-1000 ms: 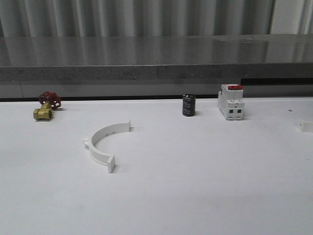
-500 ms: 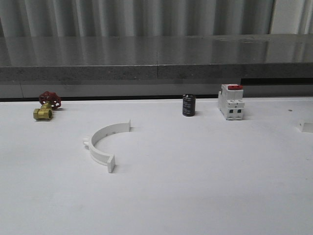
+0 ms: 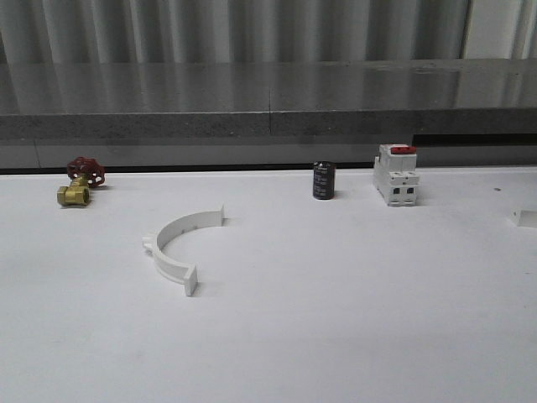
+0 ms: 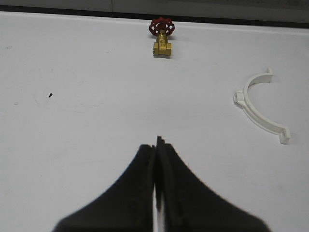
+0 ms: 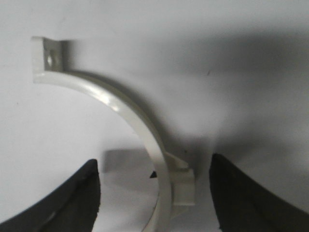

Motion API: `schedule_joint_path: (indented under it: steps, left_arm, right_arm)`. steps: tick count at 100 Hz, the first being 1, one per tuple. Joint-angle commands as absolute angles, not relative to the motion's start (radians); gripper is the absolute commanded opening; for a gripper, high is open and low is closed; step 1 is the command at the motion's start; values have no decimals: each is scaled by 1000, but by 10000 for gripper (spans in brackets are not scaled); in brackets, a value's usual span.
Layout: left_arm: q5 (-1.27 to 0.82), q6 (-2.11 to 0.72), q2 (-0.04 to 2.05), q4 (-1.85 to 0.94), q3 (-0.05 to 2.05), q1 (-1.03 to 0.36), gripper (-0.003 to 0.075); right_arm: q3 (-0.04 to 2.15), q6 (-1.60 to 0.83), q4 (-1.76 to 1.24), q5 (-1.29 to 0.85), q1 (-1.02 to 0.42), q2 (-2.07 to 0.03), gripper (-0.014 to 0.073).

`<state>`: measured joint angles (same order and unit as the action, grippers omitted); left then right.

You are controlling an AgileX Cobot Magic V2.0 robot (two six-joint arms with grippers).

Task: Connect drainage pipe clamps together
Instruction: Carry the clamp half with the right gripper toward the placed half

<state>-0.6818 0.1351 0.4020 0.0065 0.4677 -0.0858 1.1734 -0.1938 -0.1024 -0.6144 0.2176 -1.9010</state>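
glossy white plastic clamp (image 5: 126,116), matt table (image 3: 352,285)

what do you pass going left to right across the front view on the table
brass valve with red handwheel → white half-ring clamp → black cylinder → white breaker with red top → small white piece at the right edge

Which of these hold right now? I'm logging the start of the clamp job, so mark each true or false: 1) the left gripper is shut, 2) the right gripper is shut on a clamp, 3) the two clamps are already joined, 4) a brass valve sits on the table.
1) The left gripper is shut: true.
2) The right gripper is shut on a clamp: false. It is open, its fingers on either side of a clamp half.
3) The clamps are joined: false. The other half lies alone.
4) A brass valve sits on the table: true.
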Motion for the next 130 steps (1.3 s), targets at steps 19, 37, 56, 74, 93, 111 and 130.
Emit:
schedule_joint_path:
  steps: [19, 37, 56, 74, 93, 111, 130]
  left_arm:
    - [-618, 142, 410, 0, 494, -84, -20]
    - [-618, 142, 410, 0, 494, -84, -20]
    - [-618, 142, 410, 0, 494, -84, -20]
    - [-618, 142, 410, 0, 494, -84, -20]
    - [-618, 142, 410, 0, 494, -84, -20]
    - [-618, 142, 410, 0, 494, -84, -21]
    - [-618, 142, 410, 0, 494, -84, -20]
  right_arm:
    - [1201, -205, -118, -638, 226, -1863, 408]
    - [1201, -200, -121, -639, 226, -1863, 174]
    - [1201, -199, -132, -651, 226, -1863, 111]
    - [1228, -199, -133, -690, 226, -1863, 111]
    - [1327, -178, -189, -820, 180, -1847, 111]
    - [1339, -29, -188, -826, 47, -1795, 111]
    - [1339, 231, -58, -764, -185, -1779, 111]
